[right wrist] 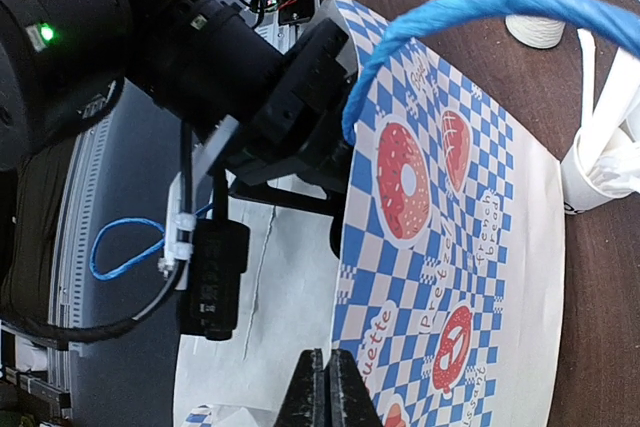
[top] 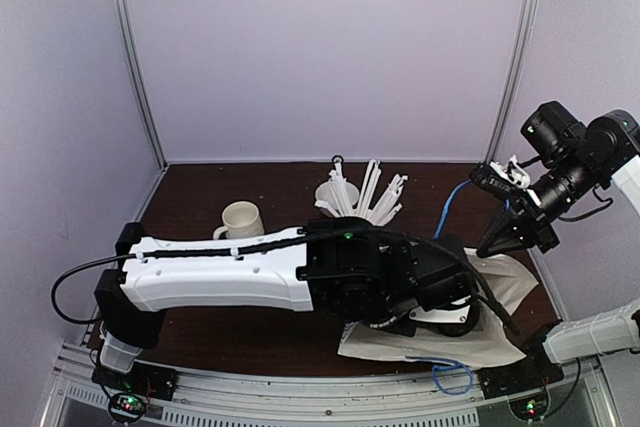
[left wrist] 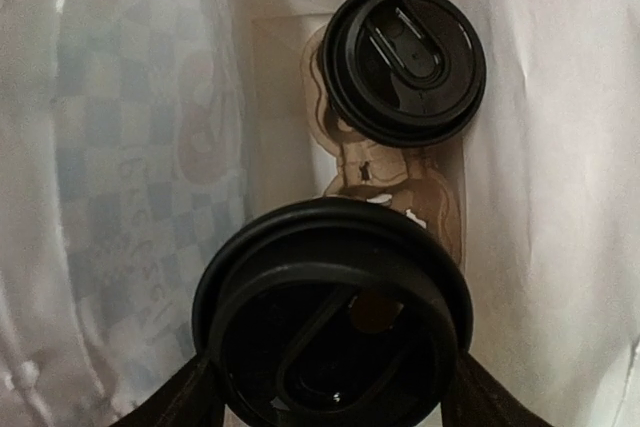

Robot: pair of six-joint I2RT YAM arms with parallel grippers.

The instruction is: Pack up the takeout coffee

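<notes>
In the left wrist view I look down into a white paper bag [left wrist: 130, 147]. One takeout coffee cup with its black lid [left wrist: 405, 62] stands deep in the bag. My left gripper [left wrist: 335, 402] is shut on the second lidded black cup [left wrist: 335, 317], one finger on each side, holding it inside the bag nearer the camera. In the top view the left arm reaches into the bag [top: 490, 342] and its gripper is hidden. My right gripper [right wrist: 322, 357] is shut on the edge of the blue-checked bag [right wrist: 450, 247], above the table at the right [top: 515, 235]. The bag's blue handle [right wrist: 480, 2] arcs past it.
A cream handled mug [top: 240, 220] stands at the back left of the brown table. A white cup of white stirrers [top: 345, 192] stands behind the left arm and shows in the right wrist view [right wrist: 600, 162]. White walls close in the back and sides.
</notes>
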